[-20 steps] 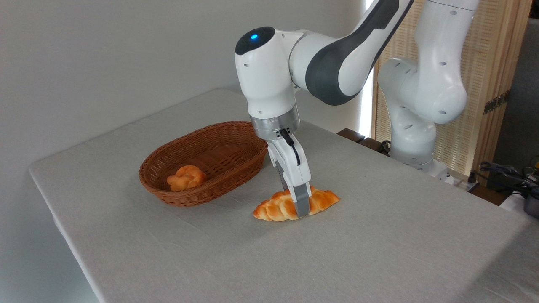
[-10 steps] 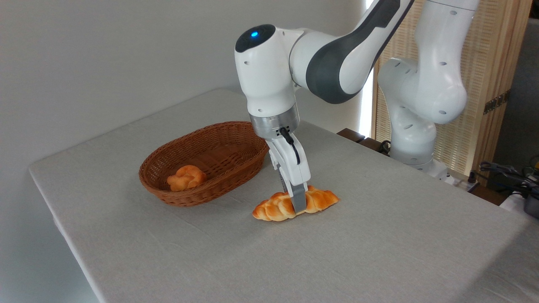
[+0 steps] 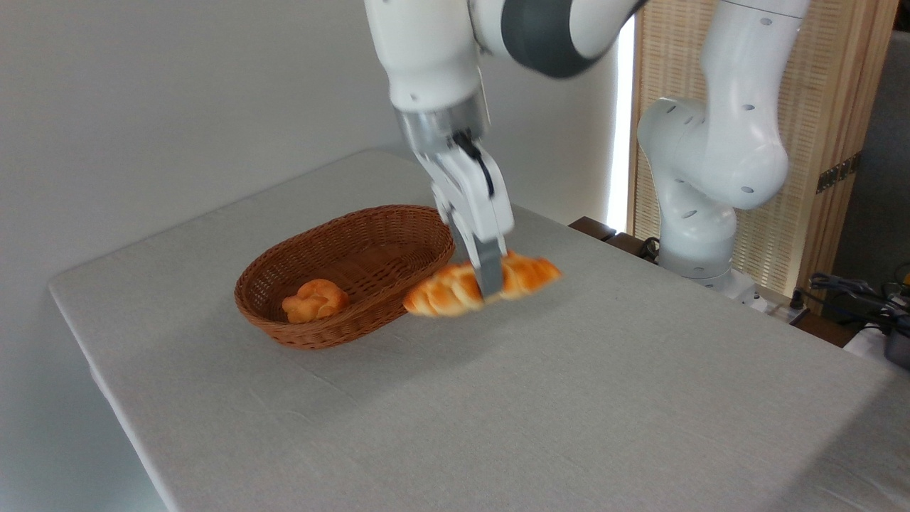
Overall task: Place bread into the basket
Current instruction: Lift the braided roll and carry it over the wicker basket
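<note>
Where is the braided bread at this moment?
The bread is in the air near the picture's centre, held across its middle by the gripper, just right of the basket.

Soft, even indoor daylight, a bright overexposed strip of window glare beside the slatted screen (image 3: 817,142) at the table's far right edge, faint diffuse shadow on the tablecloth (image 3: 498,398) beneath the basket (image 3: 298,334), motion blur smearing the braided bread (image 3: 455,288) and the gripper (image 3: 489,284), everything else sharp.
</note>
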`<control>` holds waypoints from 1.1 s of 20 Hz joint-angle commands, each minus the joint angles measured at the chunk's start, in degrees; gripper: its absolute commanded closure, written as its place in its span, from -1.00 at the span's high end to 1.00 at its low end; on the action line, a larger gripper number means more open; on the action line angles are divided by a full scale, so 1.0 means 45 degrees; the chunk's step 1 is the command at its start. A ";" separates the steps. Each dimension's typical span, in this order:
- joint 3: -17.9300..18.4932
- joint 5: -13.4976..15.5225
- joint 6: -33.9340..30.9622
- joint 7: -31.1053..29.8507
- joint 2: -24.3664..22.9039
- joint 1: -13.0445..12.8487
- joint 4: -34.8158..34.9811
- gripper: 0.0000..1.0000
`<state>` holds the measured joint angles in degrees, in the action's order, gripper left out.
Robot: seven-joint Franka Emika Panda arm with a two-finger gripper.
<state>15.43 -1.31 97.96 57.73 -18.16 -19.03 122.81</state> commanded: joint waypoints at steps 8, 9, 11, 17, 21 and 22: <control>-0.3503 0.1458 -0.0538 -0.5207 0.2101 -0.0028 -0.2446 -0.31; -0.3759 0.1559 -0.0537 -0.5385 0.2160 -0.0028 -0.2446 -0.31; -0.4541 0.1618 -0.0479 -0.6146 0.2374 -0.0028 -0.2446 -0.31; -0.5772 0.1677 0.0322 -0.7845 0.2785 -0.0028 -0.2427 -0.26; -0.5969 0.1677 0.0322 -0.8081 0.2824 -0.0028 -0.2427 -0.26; -0.5988 0.1677 0.0322 -0.8082 0.2960 -0.0028 -0.2427 -0.26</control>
<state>-11.33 5.14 99.27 22.16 -6.07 -19.51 113.03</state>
